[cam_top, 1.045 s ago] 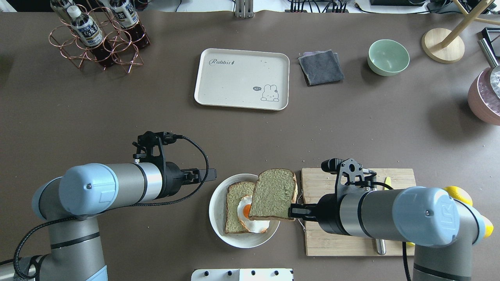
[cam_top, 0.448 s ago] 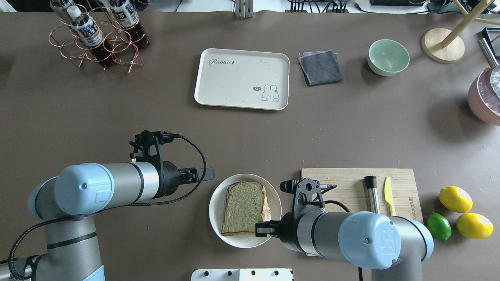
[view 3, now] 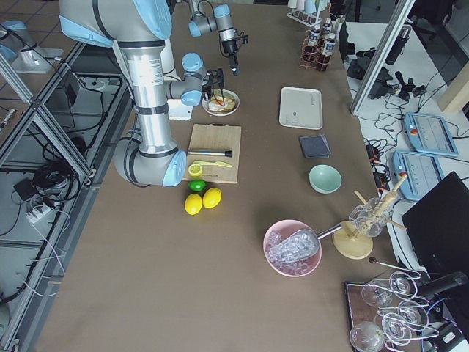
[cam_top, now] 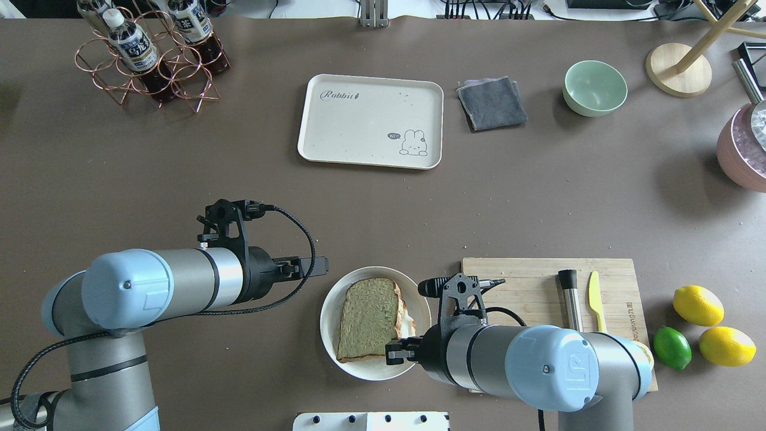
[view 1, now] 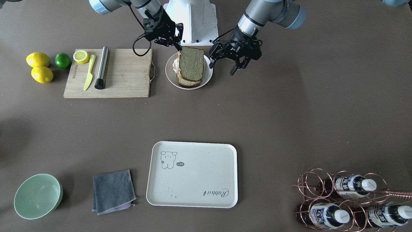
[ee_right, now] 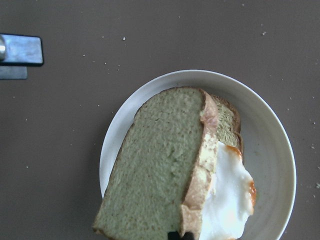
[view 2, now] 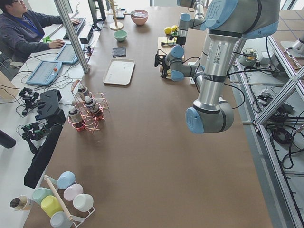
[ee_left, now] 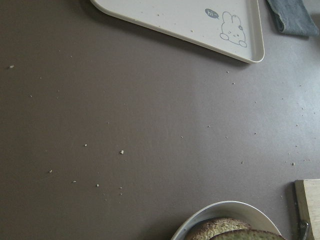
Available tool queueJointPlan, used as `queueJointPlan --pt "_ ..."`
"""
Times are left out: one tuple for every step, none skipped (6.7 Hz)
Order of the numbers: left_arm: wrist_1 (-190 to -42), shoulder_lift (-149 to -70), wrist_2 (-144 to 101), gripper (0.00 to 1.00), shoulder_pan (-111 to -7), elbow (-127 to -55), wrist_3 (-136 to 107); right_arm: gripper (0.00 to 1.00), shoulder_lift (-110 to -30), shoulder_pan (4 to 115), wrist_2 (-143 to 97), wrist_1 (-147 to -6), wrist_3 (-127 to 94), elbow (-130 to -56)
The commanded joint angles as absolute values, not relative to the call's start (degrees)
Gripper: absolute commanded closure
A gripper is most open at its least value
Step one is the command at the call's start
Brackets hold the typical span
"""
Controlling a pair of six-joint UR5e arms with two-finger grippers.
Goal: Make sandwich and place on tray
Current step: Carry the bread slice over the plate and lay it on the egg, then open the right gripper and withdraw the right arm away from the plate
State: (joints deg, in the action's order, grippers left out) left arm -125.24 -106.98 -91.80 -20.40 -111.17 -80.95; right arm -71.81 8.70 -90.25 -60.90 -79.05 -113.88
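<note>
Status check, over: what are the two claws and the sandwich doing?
Left gripper open, empty. Right gripper shut on top slice, sandwich on plate. Tray empty; nothing between.

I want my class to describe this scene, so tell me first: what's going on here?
The robot is building a sandwich on the white plate. The top slice lies over the fried egg and the bottom slice. The right gripper is at the top slice's near edge; whether its jaws grip it is unclear. The left gripper hovers beside the plate, jaws open and empty. The cream tray across the table has no sandwich on it yet.
</note>
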Motion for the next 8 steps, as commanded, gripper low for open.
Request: queueJointPlan --pt "-125.24 -107.14 -91.76 0.02 -20.39 -111.09 -80.95 1.0 -71.81 8.88 -89.91 -60.73 -78.57 -112.51" --pt "-125.16 -107.4 -91.76 0.02 -20.3 -110.92 -80.95 0.82 -71.98 8.88 -89.83 -60.65 -78.57 -112.06" --pt "-125.16 -107.49 -91.76 0.02 -20.22 -110.74 -80.95 0.31 -72.33 9.05 -89.65 -60.64 -78.57 -112.06" --pt "-125.16 -107.66 -91.67 0.02 -20.04 -110.66 -80.95 0.0 -72.59 9.05 -88.0 -60.64 -78.66 -112.15" --pt "-125.16 -107.75 -91.67 0.02 -20.04 -110.65 -80.95 0.0 -73.73 9.49 -88.15 -60.56 -78.66 -112.5" --pt "-125.16 -107.75 -91.67 0.02 -19.95 -110.65 -80.95 0.0 -74.0 11.75 -89.11 -60.82 -78.66 -113.02" --pt "-125.16 -107.75 -91.58 0.02 -19.95 -110.74 -80.95 0.0 -75.4 16.91 -94.34 -61.34 -78.66 -113.29" --pt "-125.07 -107.67 -91.5 0.02 -19.95 -110.74 -80.95 0.0 -77.24 25.14 -102.14 -62.83 -78.49 -113.12"
